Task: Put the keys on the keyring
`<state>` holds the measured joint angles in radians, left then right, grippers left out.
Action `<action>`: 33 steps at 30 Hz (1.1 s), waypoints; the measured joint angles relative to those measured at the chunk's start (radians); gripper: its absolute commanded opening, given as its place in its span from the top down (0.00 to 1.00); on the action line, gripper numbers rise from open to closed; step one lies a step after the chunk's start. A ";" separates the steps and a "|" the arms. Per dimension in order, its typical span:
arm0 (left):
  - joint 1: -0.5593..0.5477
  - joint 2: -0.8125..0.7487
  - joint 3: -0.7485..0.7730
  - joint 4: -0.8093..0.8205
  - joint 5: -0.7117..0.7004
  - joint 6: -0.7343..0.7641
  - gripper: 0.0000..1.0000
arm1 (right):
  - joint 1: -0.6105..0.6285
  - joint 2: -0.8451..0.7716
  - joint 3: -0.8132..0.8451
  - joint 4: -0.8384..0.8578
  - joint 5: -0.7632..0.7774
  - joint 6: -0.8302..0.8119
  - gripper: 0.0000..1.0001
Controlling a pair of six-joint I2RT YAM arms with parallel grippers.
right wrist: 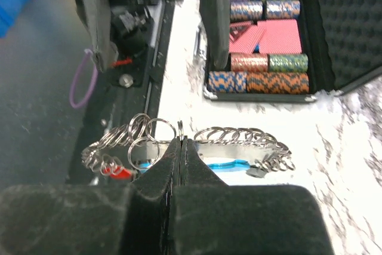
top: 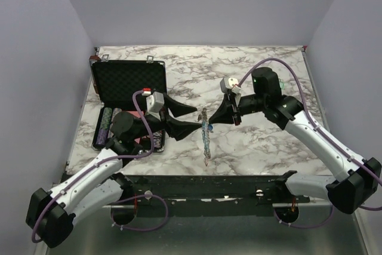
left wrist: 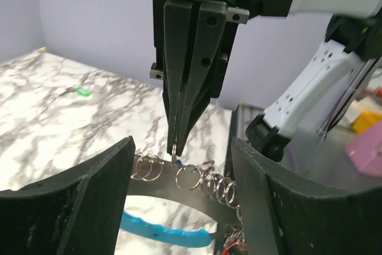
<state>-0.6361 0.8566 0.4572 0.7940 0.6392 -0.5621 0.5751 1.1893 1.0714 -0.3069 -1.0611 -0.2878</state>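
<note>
Spread wide at the lower corners, black fingers (left wrist: 89, 201) of the left gripper (left wrist: 182, 147) grip nothing. Between them the keyring (left wrist: 194, 178), a silver ring chain with light-blue strip, is pinched by the closed right gripper (right wrist: 180, 146). Farther, upper left, a green-headed key (left wrist: 83, 92) lies on the white marble table (left wrist: 42, 123).

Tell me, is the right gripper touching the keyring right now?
Touching. The left wrist view shows the right gripper coming down with its jaws shut, pinching one small ring of the keyring, with no gap between them.
</note>
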 measured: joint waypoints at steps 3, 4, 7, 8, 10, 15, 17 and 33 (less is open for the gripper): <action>0.000 -0.010 0.152 -0.293 0.033 0.167 0.23 | 0.000 0.031 0.090 -0.212 0.042 -0.198 1.00; 0.000 -0.005 0.190 -0.367 0.043 0.224 0.23 | 0.000 0.036 0.102 -0.238 0.048 -0.225 0.99; -0.002 0.028 0.276 -0.567 0.066 0.359 0.29 | 0.002 0.072 0.162 -0.367 0.090 -0.343 1.00; -0.005 0.040 0.291 -0.609 0.069 0.392 0.31 | 0.002 0.084 0.179 -0.399 0.105 -0.372 1.00; -0.014 0.074 0.322 -0.699 0.072 0.474 0.35 | 0.006 0.108 0.208 -0.454 0.133 -0.425 1.00; -0.050 0.175 0.391 -0.812 0.071 0.589 0.44 | 0.011 0.141 0.246 -0.539 0.180 -0.506 1.00; -0.066 0.201 0.404 -0.824 0.070 0.615 0.48 | 0.013 0.144 0.250 -0.556 0.189 -0.521 1.00; -0.158 0.309 0.451 -0.838 -0.017 0.695 0.94 | 0.018 0.152 0.252 -0.571 0.201 -0.513 1.00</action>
<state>-0.7940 1.1656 0.9077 -0.0437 0.6224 0.1333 0.5930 1.3411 1.3231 -0.8783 -0.8597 -0.8009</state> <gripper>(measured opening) 0.172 0.007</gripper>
